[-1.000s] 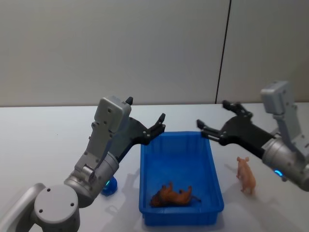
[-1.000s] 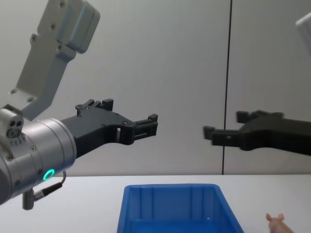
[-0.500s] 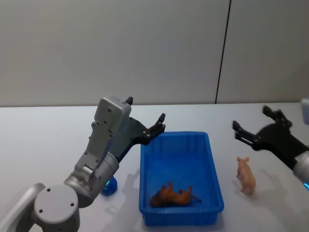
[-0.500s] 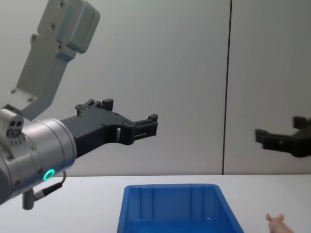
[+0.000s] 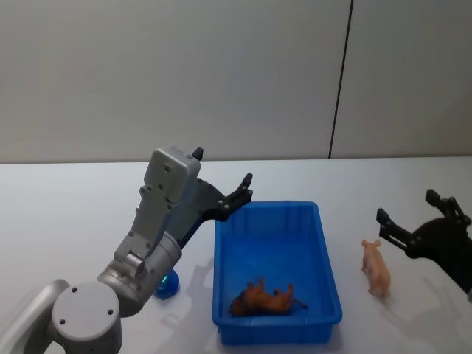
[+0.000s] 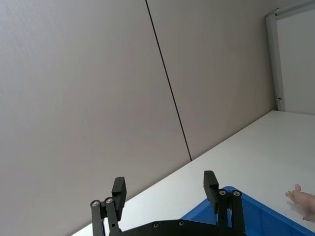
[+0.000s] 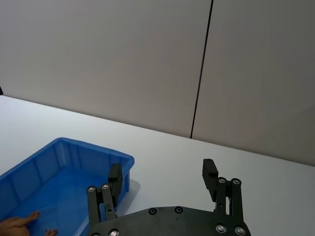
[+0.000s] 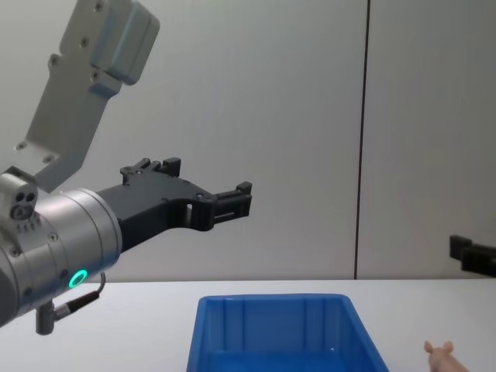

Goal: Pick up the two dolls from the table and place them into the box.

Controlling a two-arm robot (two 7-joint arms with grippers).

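Closest to the near edge of the tabletop (image 5: 66,221), a dark blue object (image 5: 169,285) sits left of the box (image 5: 219,280), half hidden behind the left arm, and the orange-brown doll lies on its side in the box's near end. Just beyond the box's right rim the pinkish-tan doll (image 5: 376,268) stands upright on the tabletop, touching nothing. The right gripper (image 5: 407,206) hangs near the tabletop's right edge, just right of that doll, its fingers spread and empty. Farther back the left gripper (image 5: 222,168) hovers raised over the box's far left corner, fingers likewise apart with nothing between them. I judge the task about half done: one doll is in the box and one on the tabletop, neither is grasped, and one pick and one drop remain. Against a second ago, the right gripper has pulled away from above the box's far right corner, rightward and lower, toward the pinkish-tan doll; the left arm, the box and both dolls have not moved
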